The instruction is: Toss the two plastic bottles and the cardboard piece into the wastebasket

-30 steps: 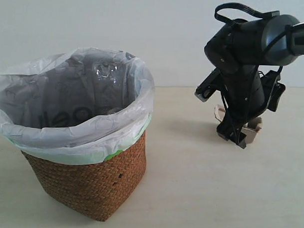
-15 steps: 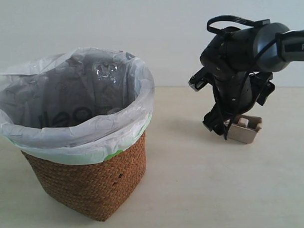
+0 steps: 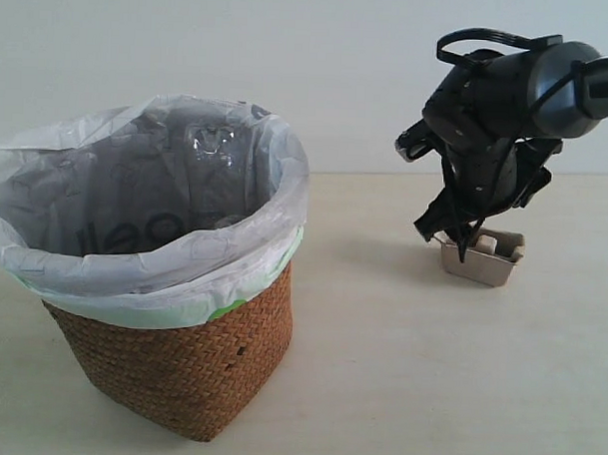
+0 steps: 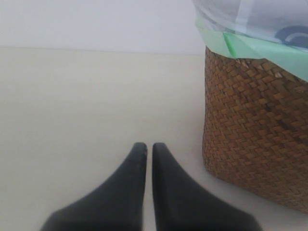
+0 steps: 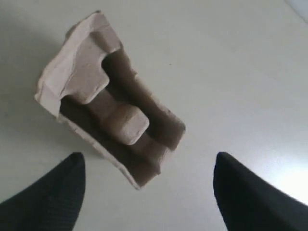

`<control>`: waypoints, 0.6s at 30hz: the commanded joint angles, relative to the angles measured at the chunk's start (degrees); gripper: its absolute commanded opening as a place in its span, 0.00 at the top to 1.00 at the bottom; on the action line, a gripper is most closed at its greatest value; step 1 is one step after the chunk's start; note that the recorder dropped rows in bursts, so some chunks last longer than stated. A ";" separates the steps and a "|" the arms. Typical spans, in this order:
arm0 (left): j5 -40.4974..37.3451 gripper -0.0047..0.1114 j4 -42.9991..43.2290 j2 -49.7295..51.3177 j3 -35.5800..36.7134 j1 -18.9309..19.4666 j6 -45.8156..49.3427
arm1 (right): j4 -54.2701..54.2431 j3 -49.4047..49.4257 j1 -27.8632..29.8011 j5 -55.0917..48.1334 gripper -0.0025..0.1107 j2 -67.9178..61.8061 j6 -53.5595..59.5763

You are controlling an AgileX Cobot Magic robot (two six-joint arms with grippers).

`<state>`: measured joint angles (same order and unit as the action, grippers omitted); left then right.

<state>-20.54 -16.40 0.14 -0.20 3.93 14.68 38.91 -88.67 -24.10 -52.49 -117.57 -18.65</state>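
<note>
Poised over the cardboard piece point(image 5: 113, 103) with the right jaws spread wide, one fingertip to either side and neither touching it. Lying loose on the worktop point(image 3: 399, 381), hollow side up toward the jaws, near end just inside the gap and the rest ahead of the fingertips. Spread so wide presumably to clear the ragged walls before closing across the narrow width. Judged to be the approach to the grasp, with nothing gripped yet. Calls for a little more reach and descent to bring the tray squarely between the fingertips; thin moulded pulp, so likely to crush or skid if pinched off-centre. Parked low with the left jaws pressed together and empty, the wastebasket point(image 4: 250, 134) just beside them, probably to leave its mouth free for the drop. No sign of the two plastic bottles near either pair of jaws; possibly inside the lined basket already, but impossible to tell.
</note>
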 commanded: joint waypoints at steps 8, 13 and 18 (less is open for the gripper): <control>-0.04 0.93 0.32 -0.14 0.20 0.16 0.26 | -2.50 -6.79 0.72 -1.42 0.26 -3.84 3.65; -0.04 0.93 0.32 -0.14 0.20 0.16 0.26 | -2.97 -10.34 0.72 -2.78 0.26 -6.57 5.59; -0.04 0.93 0.32 -0.14 0.20 0.16 0.26 | -3.06 -10.82 0.85 -0.99 0.26 -8.48 8.09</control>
<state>-20.54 -16.40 0.14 -0.20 3.93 14.68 35.95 -98.99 -23.73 -54.37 -125.27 -11.83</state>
